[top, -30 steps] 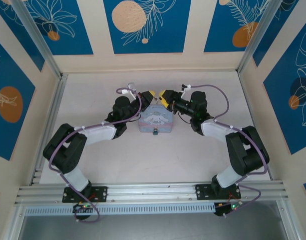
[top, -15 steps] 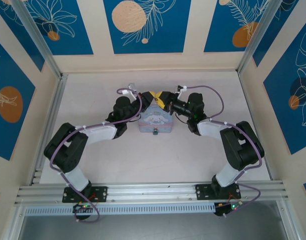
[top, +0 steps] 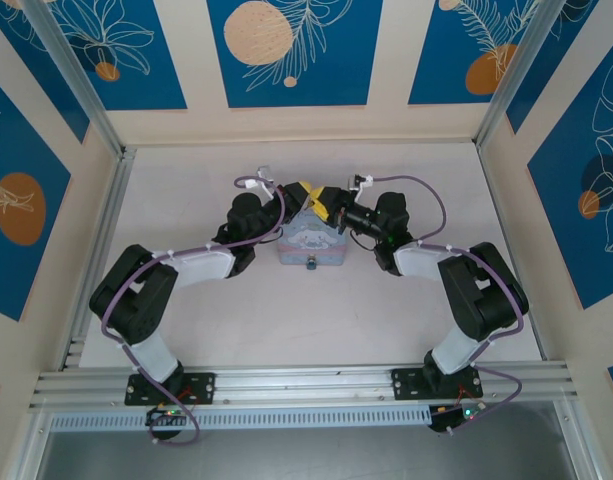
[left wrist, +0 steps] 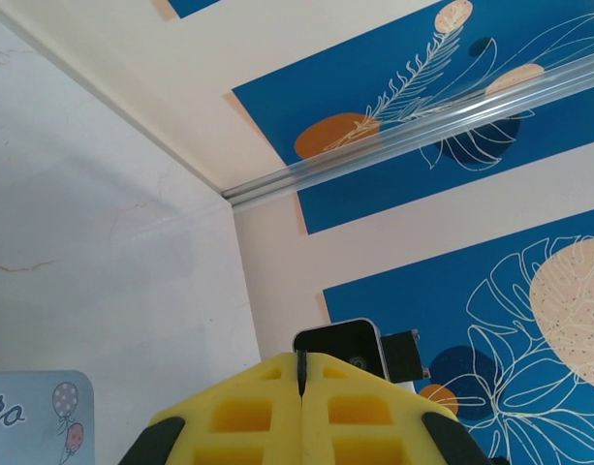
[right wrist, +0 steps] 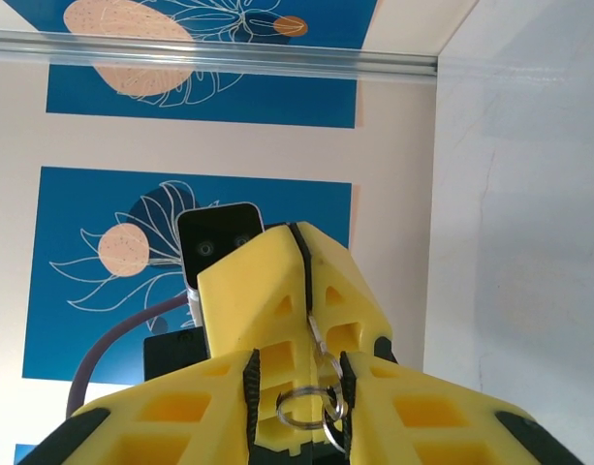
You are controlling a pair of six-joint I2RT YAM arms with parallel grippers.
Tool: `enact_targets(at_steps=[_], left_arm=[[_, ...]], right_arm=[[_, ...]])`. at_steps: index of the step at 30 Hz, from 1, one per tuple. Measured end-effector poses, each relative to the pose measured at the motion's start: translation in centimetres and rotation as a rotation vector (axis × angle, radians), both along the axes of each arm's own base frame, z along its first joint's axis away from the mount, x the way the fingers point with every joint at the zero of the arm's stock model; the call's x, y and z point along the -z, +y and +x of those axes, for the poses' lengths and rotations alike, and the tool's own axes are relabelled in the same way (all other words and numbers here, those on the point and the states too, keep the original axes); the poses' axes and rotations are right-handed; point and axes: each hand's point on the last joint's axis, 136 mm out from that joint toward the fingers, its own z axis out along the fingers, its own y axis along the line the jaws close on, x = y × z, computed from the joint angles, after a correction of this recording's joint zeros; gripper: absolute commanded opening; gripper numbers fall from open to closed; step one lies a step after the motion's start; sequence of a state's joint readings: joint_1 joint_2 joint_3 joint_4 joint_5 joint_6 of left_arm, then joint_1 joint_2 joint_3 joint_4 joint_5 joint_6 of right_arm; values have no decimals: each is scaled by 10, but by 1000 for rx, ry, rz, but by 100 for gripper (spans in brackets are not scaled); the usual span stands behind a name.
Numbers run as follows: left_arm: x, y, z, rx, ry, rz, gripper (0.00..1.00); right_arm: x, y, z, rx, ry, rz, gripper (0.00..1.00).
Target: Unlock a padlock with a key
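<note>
My left gripper hovers over the back of a pale blue tin, shut on a small silver key. The key's rings dangle from the seam between the left gripper's fingers. In the left wrist view a dark sliver shows between my shut left fingertips. My right gripper faces it tip to tip. Its jaws stand apart on either side of the rings, and one ring touches the right-hand pad. The padlock is a tiny dark lump on the tin's front edge.
The tin's corner shows beside the left fingers. The right wrist camera sits just past my left fingertips. Blue leaf-print walls and aluminium posts enclose the pale table, with bare room in front of the tin.
The right gripper has slid left to meet the left gripper over the tin, and its jaws have narrowed around the key rings. The left arm has stayed put.
</note>
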State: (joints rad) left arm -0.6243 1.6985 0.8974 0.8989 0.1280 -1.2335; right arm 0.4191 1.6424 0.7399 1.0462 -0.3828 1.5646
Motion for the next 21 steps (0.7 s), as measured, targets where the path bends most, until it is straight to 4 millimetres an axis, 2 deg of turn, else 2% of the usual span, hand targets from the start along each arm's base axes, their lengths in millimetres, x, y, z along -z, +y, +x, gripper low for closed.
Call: enact_targets(at_steps=[8, 21], left_arm=[[-1, 1, 1, -6, 3, -6, 0], [0, 1, 1, -10, 9, -12, 0]], right_arm=[[13, -1, 1, 9, 30, 10, 27], [10, -3, 2, 18, 30, 31, 14]])
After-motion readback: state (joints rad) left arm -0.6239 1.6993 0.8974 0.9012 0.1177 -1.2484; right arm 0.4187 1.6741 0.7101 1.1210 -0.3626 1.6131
